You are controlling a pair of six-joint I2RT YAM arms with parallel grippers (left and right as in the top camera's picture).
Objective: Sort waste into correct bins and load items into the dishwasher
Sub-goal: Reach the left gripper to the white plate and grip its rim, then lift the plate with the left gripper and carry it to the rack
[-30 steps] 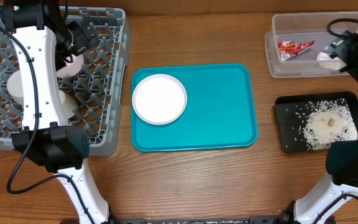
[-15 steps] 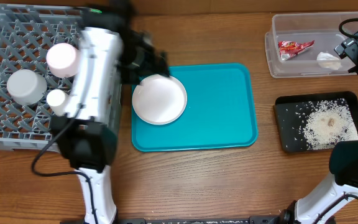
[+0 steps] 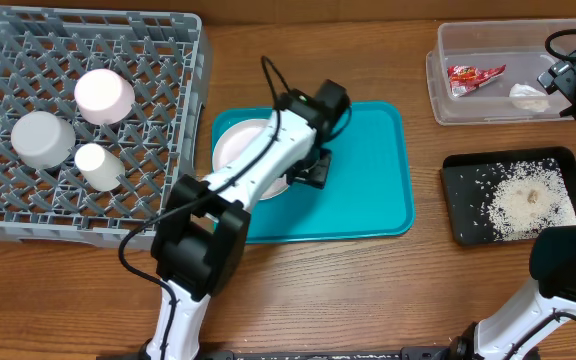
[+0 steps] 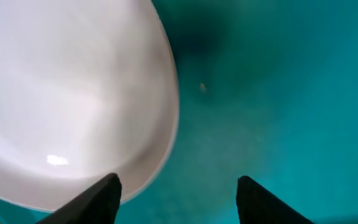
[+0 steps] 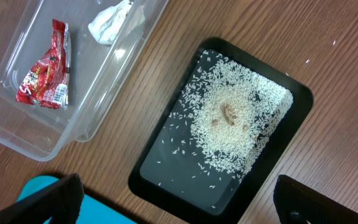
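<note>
**Hovering at the rim of the one plate**

One round white plate [image 3: 240, 150] lies at the left end of the single teal plastic tray [image 3: 368, 180], partly under the left arm. The left gripper [image 4: 176, 193] hangs over the plate's right edge with its jaws spread and nothing clasped; whether a fingertip touches the rim cannot be told.

One grey plastic lattice dish rack [image 3: 168, 120] stands left of the tray and carries three pieces: a pink cup [image 3: 104, 95], a large white cup [image 3: 41, 138] and a small white cup [image 3: 98, 166].

At far right, one clear plastic bin [image 3: 468, 105] holds two scraps, a red snack wrapper [image 3: 473, 76] and a crumpled white tissue [image 3: 528, 95]. Just in front of it sits one black rectangular tray [image 3: 463, 215] with a scatter of white rice [image 3: 528, 200]. The right gripper [image 5: 179, 205] hangs high over these two, jaws wide and empty.

All of it rests on a brown wood-grain table [image 3: 298, 290]; the room beyond is out of view.
</note>
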